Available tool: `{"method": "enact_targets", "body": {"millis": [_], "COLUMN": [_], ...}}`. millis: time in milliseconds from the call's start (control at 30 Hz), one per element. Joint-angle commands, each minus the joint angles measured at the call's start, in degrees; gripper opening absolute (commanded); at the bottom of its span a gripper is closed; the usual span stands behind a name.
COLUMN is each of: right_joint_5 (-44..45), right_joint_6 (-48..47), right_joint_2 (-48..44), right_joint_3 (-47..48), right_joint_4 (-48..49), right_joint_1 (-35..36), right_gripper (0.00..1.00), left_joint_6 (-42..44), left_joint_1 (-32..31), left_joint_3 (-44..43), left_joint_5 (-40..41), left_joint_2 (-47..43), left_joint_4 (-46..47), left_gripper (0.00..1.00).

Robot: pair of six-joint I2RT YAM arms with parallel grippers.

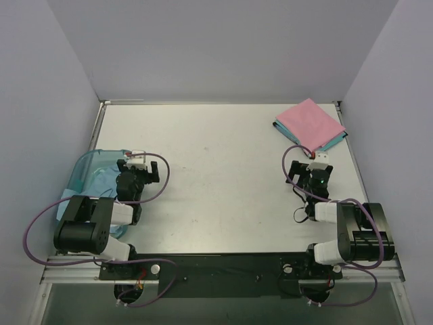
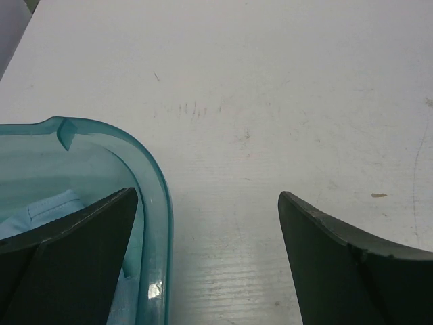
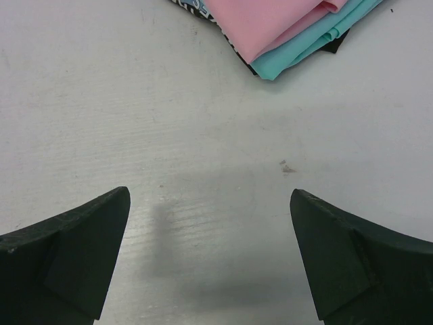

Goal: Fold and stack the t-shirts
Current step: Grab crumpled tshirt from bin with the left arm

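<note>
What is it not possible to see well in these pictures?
- Blue shirt in the bin: top view, the left arm covers part; left wrist view, a finger and the frame edge hide most.
- Teal shirt: the pink shirt covers most, both views.
- Dark cloth under them: only an edge shows, right wrist view.

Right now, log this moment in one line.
left gripper open, empty, by bin | right gripper open, empty | light blue t-shirt in bin | pink t-shirt atop teal t-shirt

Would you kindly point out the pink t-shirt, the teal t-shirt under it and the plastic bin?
pink t-shirt (image 1: 310, 123), top view, its middle.
teal t-shirt (image 3: 304, 49), right wrist view, its exposed folded edge.
plastic bin (image 2: 161, 203), left wrist view, its curved rim.
</note>
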State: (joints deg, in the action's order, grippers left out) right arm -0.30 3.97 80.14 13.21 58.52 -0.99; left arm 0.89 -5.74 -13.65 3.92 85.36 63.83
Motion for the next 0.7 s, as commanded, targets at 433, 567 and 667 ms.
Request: {"method": "enact_targets", "body": {"millis": [433,567,667], "right_joint_5": [-14.7,-26.4,-35.0], "right_joint_6": [12.6,17.2,21.7], "right_joint_2": [-26.2,-23.8,-19.1], "right_joint_3": [16.0,24.6,30.6], "right_joint_4": [-29.4,-35.2,-36.4], "right_joint_1": [-5.5,-5.6,-3.8], "right_gripper": [1.0,1.0,1.0], "left_joint_6": [5.6,3.9,5.1], "left_joint_1": [0.4,0.3,0.2], "left_joint_3": [-11.4,-30.6,-47.2], "left_joint_5": [-23.9,-14.0,-7.3], "left_joint_2": [-27.8,-30.1,-26.3], "left_joint_4": [-35.3,-68.8,-94.2], "left_gripper": [0.96,0.96,0.97]}}
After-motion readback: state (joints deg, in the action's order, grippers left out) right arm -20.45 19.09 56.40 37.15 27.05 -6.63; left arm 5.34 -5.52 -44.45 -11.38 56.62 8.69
